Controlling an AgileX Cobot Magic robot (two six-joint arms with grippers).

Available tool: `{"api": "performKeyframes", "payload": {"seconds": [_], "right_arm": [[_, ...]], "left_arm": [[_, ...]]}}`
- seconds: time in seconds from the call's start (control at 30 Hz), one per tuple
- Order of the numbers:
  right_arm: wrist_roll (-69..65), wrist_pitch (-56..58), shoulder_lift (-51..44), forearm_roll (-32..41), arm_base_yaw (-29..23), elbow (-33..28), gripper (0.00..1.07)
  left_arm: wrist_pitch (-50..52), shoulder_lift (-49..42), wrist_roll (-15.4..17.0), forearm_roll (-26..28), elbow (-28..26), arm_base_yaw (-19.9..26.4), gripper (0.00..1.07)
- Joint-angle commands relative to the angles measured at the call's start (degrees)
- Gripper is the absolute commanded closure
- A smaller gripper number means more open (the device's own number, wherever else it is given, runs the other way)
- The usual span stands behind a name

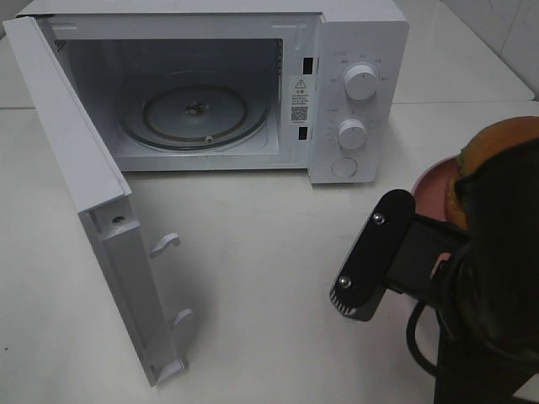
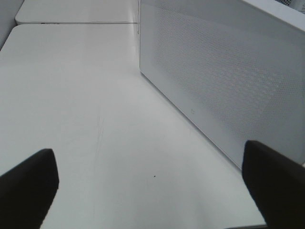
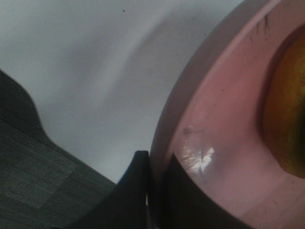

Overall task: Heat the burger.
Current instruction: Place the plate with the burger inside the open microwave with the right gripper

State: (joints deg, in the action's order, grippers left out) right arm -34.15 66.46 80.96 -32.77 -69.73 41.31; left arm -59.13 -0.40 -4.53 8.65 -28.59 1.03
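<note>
The burger point(image 1: 498, 141), with a golden-brown bun, sits on a round pink plate point(image 1: 428, 190) at the right of the table, partly hidden behind my right arm. In the right wrist view my right gripper point(image 3: 151, 164) is shut on the plate's rim point(image 3: 171, 119), one finger on each side of it, and the burger point(image 3: 288, 114) shows at the edge. My left gripper point(image 2: 152, 191) stands open with nothing between its fingers, low over the table beside the microwave door point(image 2: 224, 81). That left arm does not show in the exterior high view.
A white microwave point(image 1: 354, 50) stands at the back, its cavity open and the glass turntable point(image 1: 195, 114) bare. Its door point(image 1: 84, 185) swings out to the left over the white table point(image 1: 253, 252). Two knobs are on the right panel.
</note>
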Motion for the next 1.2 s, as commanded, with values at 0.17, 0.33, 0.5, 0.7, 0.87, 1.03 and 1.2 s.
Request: {"api": "performKeyframes", "payload": {"seconds": [0.17,0.33,0.5,0.7,0.87,1.03,1.2], "right_arm": [[7.16,0.23,-0.52,-5.04,-3.84,-0.11,1.07],[13.29,-3.04,-0.52,-6.02,-3.84,-0.11,1.07],[20.28,-7.39,-0.52,-6.25,-3.84,-0.11,1.07],[26.36,-11.63,-0.52,-9.00,-3.84,-0.11,1.07],[29.56,-14.27,-0.52,-11.40,-3.84,-0.11,1.07],[34.15,-18.11,-0.52,-11.80,-3.84,-0.11,1.07],[39.59,-21.94,-0.52,-11.75,-2.06,-0.11,1.07]], "left_arm": [[0.23,-1.15,0.46,0.11,0.17,-0.23,0.06],[0.23,-1.15,0.46,0.11,0.17,-0.23,0.06],[0.23,-1.15,0.46,0.11,0.17,-0.23,0.06],[0.23,-1.15,0.46,0.11,0.17,-0.23,0.06],[0.23,-1.15,0.46,0.11,0.17,-0.23,0.06],[0.23,-1.15,0.46,0.11,0.17,-0.23,0.06],[0.23,-1.15,0.46,0.11,0.17,-0.23,0.06]]}}
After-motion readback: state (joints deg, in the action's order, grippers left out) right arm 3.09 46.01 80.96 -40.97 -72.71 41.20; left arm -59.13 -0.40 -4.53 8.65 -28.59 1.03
